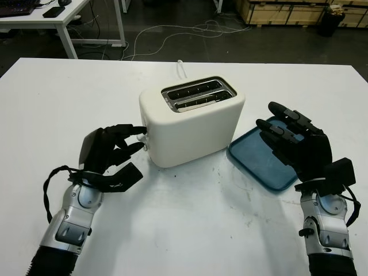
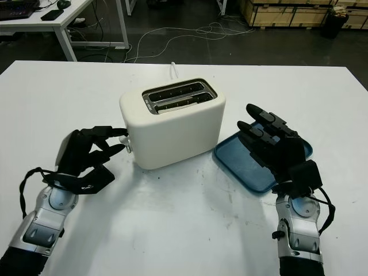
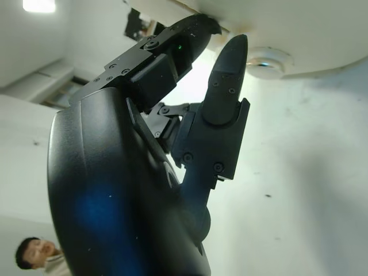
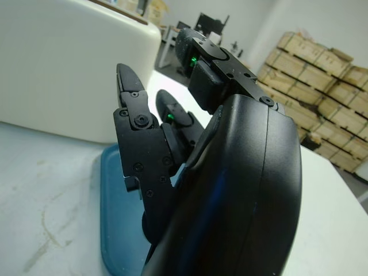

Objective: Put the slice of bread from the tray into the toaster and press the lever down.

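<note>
A cream two-slot toaster (image 1: 195,123) stands mid-table, its dark slots (image 1: 198,95) facing up. My left hand (image 1: 133,140) is at the toaster's left end, partly closed, with its fingertips (image 1: 140,130) touching the lever area low on that end. In the left wrist view one fingertip (image 3: 230,57) sits beside a round white knob (image 3: 269,60) on the toaster. To the right of the toaster lies a blue tray (image 1: 253,161), its visible surface bare. My right hand (image 1: 287,135) hovers open over the tray's right part, holding nothing.
A white power cord (image 1: 183,68) runs off behind the toaster. The white table (image 1: 190,230) has free room in front and at the far left. Beyond its far edge are a dark floor with cables and a desk (image 1: 69,17). A person (image 3: 34,256) shows in the left wrist view.
</note>
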